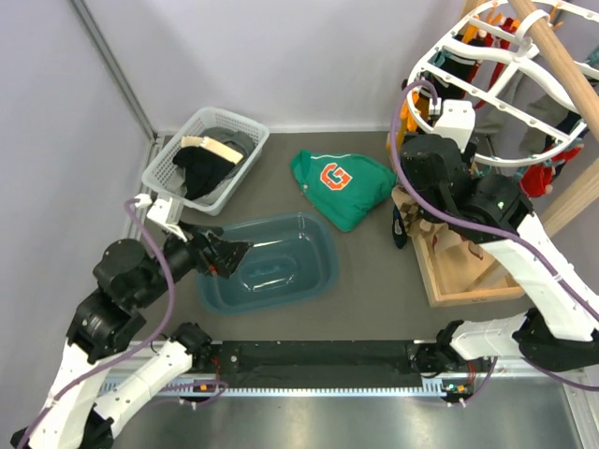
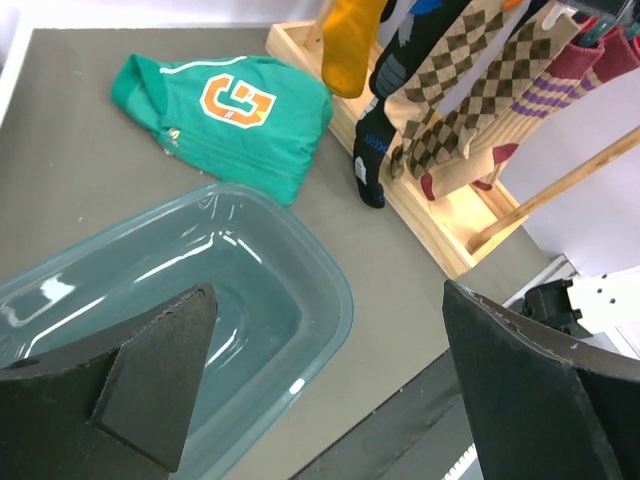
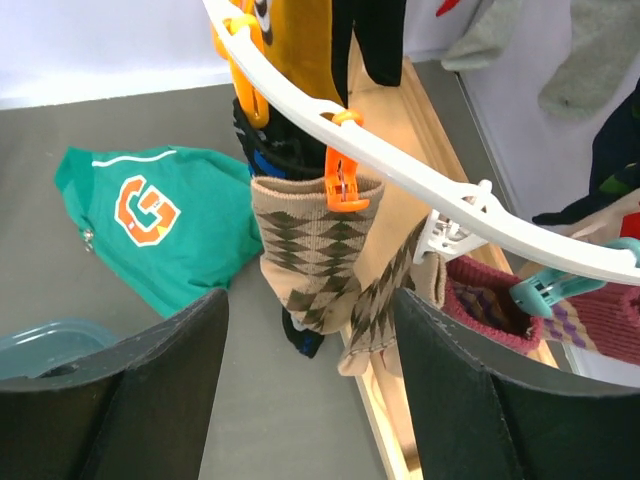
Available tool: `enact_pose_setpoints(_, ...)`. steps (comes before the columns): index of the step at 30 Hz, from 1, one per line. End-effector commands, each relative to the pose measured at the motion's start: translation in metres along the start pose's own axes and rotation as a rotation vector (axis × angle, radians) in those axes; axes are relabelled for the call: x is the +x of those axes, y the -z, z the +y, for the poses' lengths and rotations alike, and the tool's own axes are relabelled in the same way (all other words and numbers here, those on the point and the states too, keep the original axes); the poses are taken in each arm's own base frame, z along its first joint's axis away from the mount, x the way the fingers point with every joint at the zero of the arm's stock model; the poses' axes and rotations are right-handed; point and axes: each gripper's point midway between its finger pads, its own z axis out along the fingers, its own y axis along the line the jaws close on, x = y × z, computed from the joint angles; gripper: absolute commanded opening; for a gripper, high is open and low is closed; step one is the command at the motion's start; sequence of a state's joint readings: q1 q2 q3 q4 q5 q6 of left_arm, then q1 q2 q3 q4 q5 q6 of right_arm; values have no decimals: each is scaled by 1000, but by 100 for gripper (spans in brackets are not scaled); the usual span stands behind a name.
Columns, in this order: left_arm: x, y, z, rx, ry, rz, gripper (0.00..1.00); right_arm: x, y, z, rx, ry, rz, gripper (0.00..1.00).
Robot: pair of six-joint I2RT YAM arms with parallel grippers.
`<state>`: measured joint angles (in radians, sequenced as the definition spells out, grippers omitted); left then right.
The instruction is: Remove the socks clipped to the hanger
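Tan argyle socks (image 3: pixel 315 250) are hanging clipped on the hanger (image 3: pixel 400 165) at the bench's far right corner. 1 is sitting ungripped between the spread fingers of the right gripper (image 3: pixel 308 305). Removal is looking unstarted. Meanwhile the left gripper (image 2: pixel 328 292) is hovering, spread wide, above the bin (image 1: pixel 281 221).

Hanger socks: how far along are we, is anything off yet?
Done: nothing visible; the blue tub looks empty. In hand: the right pincer, open, faces the tan argyle sock under its orange clip, not gripping yet; the left pincer hangs open over the tub. Left: that sock, the mustard sock, the maroon sock and others, all clipped to the hanger.
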<state>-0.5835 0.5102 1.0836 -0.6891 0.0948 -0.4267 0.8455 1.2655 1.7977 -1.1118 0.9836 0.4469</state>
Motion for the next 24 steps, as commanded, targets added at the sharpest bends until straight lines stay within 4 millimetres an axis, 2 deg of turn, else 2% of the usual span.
enact_pose_setpoints(1, -22, -25, -18, 98, -30, -81, 99, 4, -9, 0, 29, -30, 4, 67)
enact_pose_setpoints(8, -19, -71, -28, 170, -6, -37, 99, 13, -28, 17, 45, -74, 3, 66)
enact_pose_setpoints(11, -20, -83, -34, 204, 12, -31, 99, 20, -37, 21, 70, -78, 11, 66)
enact_pose_setpoints(15, -13, -98, -31, 209, 34, -23, 99, 35, -51, 32, 87, -62, 27, 65)
enact_pose_setpoints(19, -5, -104, -29, 216, 55, -14, 99, 48, -64, 38, 129, -48, 24, 62)
enact_pose_setpoints(22, -1, -105, -27, 211, 61, -10, 99, 57, -73, 35, 173, -53, 34, 62)
enact_pose_setpoints(24, -1, -103, -26, 204, 55, -10, 99, 61, -73, 37, 163, -44, 52, 62)
